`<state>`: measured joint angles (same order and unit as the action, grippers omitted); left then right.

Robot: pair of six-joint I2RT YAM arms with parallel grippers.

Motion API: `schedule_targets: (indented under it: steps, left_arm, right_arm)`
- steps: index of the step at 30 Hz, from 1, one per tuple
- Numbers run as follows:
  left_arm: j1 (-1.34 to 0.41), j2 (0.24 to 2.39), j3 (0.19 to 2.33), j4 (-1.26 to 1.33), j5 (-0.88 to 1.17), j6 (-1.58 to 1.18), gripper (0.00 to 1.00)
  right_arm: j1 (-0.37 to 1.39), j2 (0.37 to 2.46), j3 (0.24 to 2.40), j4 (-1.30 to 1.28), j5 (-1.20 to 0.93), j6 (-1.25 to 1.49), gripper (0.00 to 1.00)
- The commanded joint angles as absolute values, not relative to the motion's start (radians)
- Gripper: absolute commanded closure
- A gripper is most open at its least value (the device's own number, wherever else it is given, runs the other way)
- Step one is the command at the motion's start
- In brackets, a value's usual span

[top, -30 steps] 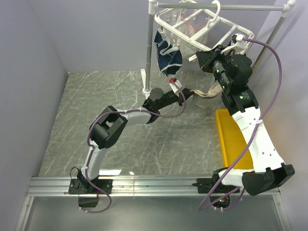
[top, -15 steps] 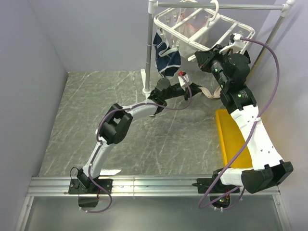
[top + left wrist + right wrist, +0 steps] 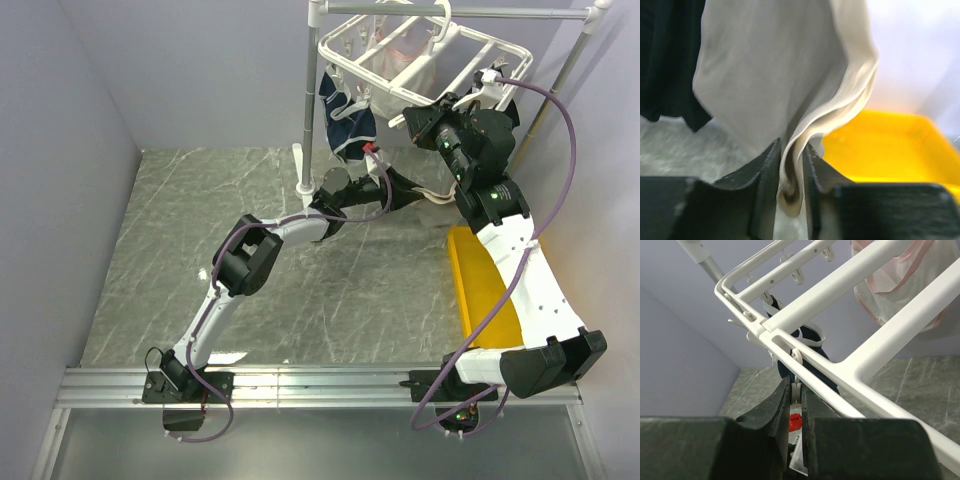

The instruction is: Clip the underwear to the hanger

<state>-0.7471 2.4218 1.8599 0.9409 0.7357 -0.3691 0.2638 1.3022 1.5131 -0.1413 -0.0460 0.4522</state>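
Observation:
My left gripper (image 3: 386,188) is opening around a fold of the taupe underwear (image 3: 412,188) in the air below the white hanger (image 3: 430,50). In the left wrist view the jaws (image 3: 790,175) are around the fabric, which hangs up and away from them (image 3: 775,75). My right gripper (image 3: 415,118) is at the hanger's near edge. In the right wrist view it (image 3: 795,396) is shut on a small white clip (image 3: 796,388) dangling under the hanger's bar (image 3: 880,347).
Navy briefs (image 3: 345,115) and a pale pinkish garment (image 3: 405,55) hang from the hanger. The grey pole stand (image 3: 312,100) rises at its left. A yellow tray (image 3: 480,290) lies on the marble table at the right. A dark garment (image 3: 665,60) hangs left of the underwear.
My left arm has moved a little to the right. The hanger has tipped up a little. My right gripper stays on the clip.

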Motion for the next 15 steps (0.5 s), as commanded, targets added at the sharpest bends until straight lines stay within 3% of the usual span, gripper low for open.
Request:
schedule_targets:
  steps: [1, 8, 10, 12, 15]
  left_arm:
    - [-0.733, 2.437, 1.832, 1.166, 0.701, -0.605, 0.68]
    - [-0.727, 2.461, 1.806, 1.215, 0.657, -0.744, 0.59]
    - [-0.727, 2.453, 1.78, 1.223, 0.647, -0.75, 0.54]
    - [-0.727, 2.447, 1.764, 1.238, 0.649, -0.755, 0.43]
    - [-0.727, 2.439, 1.737, 1.252, 0.643, -0.765, 0.39]
  right_arm:
    - [0.27, 1.318, 1.554, -0.112, -0.049, 0.449, 1.0]
    - [0.273, 1.327, 1.568, -0.118, -0.049, 0.454, 1.0]
    - [0.273, 1.328, 1.569, -0.117, -0.049, 0.457, 1.0]
    - [0.275, 1.33, 1.569, -0.117, -0.048, 0.463, 1.0]
    - [0.272, 1.335, 1.571, -0.115, -0.051, 0.468, 1.0]
